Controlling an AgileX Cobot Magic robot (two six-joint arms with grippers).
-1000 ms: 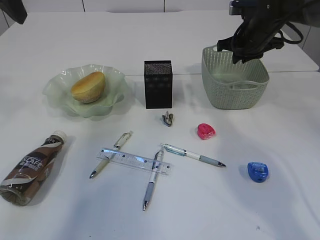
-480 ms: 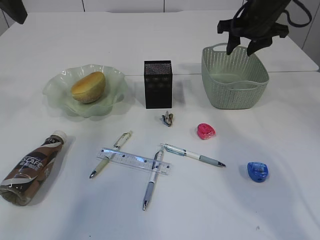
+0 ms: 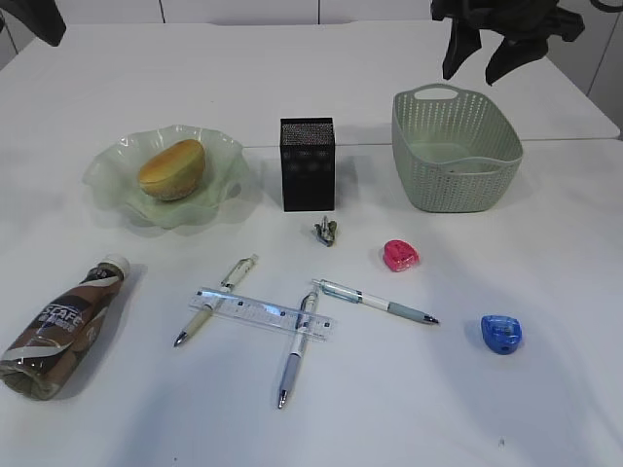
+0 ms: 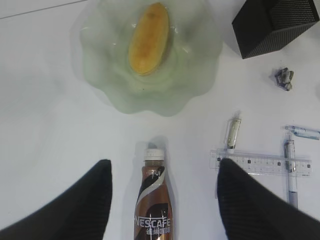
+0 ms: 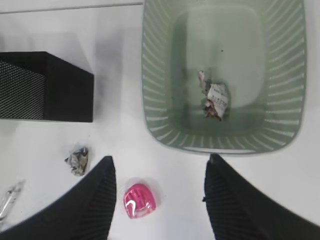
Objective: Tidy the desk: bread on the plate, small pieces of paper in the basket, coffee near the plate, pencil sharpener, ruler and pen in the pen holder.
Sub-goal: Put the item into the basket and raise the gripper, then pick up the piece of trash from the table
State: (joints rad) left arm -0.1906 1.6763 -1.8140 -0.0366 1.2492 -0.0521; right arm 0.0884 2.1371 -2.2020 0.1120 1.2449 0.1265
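Sorting paper: our right gripper (image 5: 159, 200), jaws spread and empty, hangs above the sage-green woven-look plastic basket (image 5: 155, 100), pink-grey paper wad (image 5: 215, 100) inside. Next we likely need the grey crumpled wad (image 3: 326, 231), on the desk before the black mesh pen holder (image 3: 308, 163). Left gripper (image 4: 162, 200) spread over the brown coffee bottle (image 4: 154, 210), label "NESCAFE".

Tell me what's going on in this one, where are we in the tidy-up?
Partway through. The bread sits on the plate, and one paper wad lies in the basket. The right gripper hovers above the basket, fingers apart and empty. The other paper wad lies on the desk by the pen holder. The coffee, ruler, pens and both sharpeners are not yet put away. The left gripper hangs open above the coffee.
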